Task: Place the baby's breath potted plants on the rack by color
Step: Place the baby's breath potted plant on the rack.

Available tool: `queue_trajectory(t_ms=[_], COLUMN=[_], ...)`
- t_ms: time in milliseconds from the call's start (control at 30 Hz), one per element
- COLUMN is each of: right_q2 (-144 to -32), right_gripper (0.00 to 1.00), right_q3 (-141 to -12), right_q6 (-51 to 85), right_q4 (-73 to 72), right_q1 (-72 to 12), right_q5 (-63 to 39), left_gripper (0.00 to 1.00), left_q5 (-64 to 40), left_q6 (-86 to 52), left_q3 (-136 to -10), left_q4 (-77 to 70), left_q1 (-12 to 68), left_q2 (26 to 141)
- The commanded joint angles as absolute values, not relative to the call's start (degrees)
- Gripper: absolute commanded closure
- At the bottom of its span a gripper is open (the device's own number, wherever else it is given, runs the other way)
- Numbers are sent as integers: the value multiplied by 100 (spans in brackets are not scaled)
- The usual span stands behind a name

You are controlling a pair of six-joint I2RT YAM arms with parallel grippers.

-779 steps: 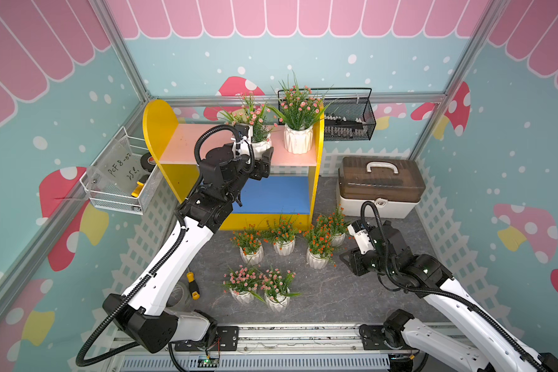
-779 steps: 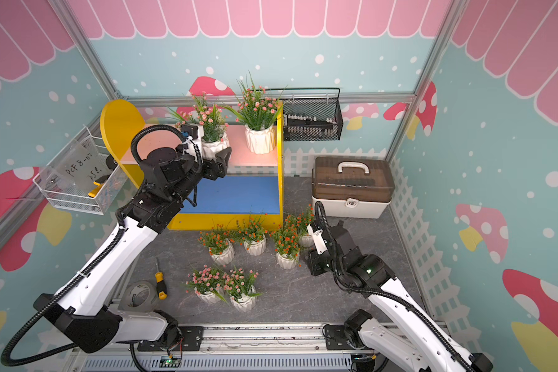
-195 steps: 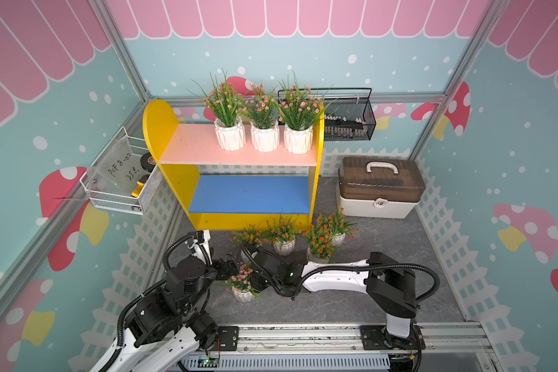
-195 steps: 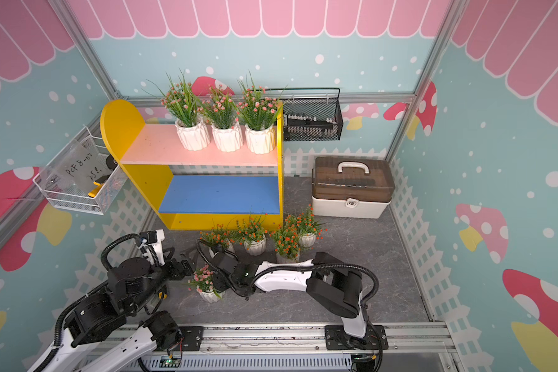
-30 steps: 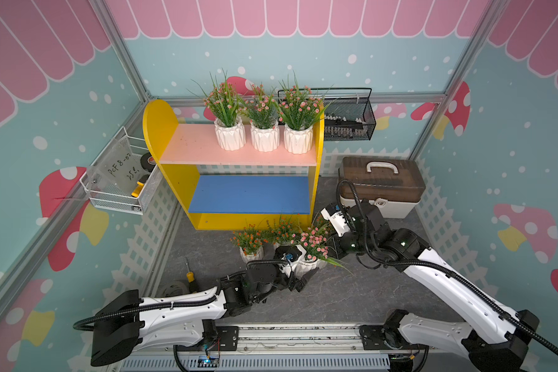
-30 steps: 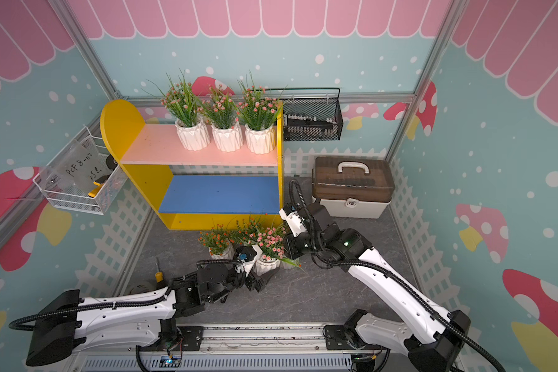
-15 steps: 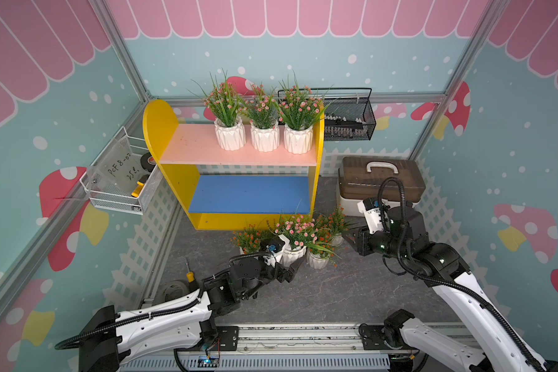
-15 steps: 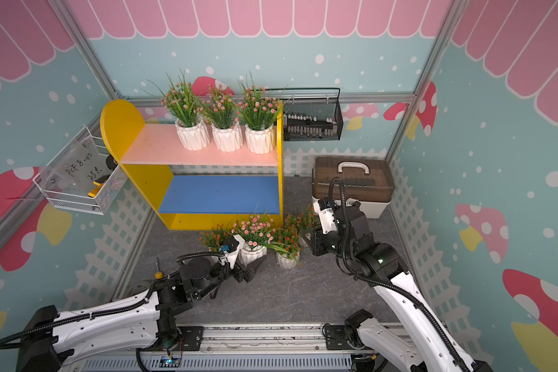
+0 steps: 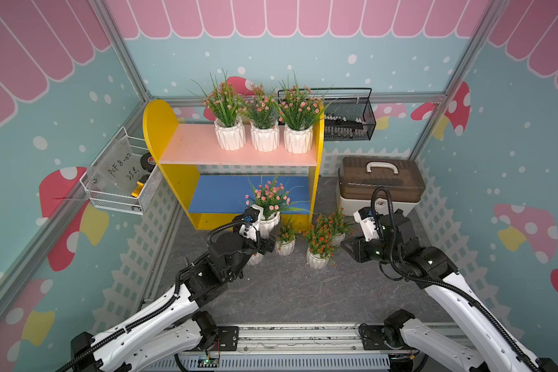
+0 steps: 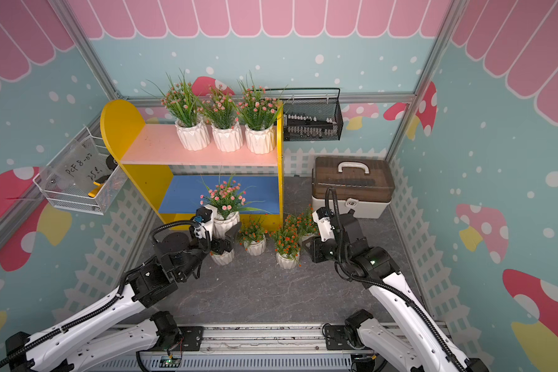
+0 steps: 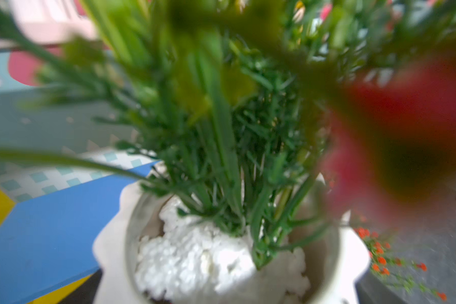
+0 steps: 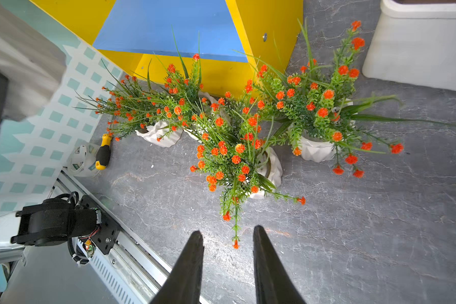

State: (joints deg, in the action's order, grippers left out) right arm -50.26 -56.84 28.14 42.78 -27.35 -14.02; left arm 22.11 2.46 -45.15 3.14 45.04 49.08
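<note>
Pink plant [image 9: 268,206] — higher, nearer the rack [image 9: 158,122]

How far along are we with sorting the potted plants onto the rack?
Done: three pink plants on the pink upper board. In hand: the left pincer grips the fourth pink plant's pot, lifted before the blue lower board. Left: four orange plants on the floor; the right pincer hangs open and empty near them.

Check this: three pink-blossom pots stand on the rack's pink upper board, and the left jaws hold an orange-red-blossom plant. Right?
No. The plant in the left jaws has pink blossoms, not orange-red, as both top views show. Three pink-blossom pots do stand on the rack's pink upper board.
</note>
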Motion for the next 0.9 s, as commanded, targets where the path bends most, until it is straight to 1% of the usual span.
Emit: queue_trajectory(t_ms=[0,300,467,600,867], right_q2=[-4891,-4806,-4723,-4621,-4435], right_gripper=[69,68,69,68,68], right_q3=[-5601,-5560,-5520,-5495,-5474], right_q6=[2839,2787,2752,2726,2681], right_q4=[4172,4216,4272,4346,4476], right_q1=[-2699,-2664,-2652,-2645,-2630], right_q5=[-1459,-1512,-1503,-1489,-1462], left_gripper=[20,20,20,20,20], left_q5=[2207,1954,1863,1601,1132], left_q6=[465,413,317,260,28], left_q3=[-5162,-6392,-6904,-7244,-7982], left_q4=[546,1156,1268,1352,1546], left_q1=[4181,3134,2706,2375,1306], left_q2=[4958,5254,5435,5638,6062])
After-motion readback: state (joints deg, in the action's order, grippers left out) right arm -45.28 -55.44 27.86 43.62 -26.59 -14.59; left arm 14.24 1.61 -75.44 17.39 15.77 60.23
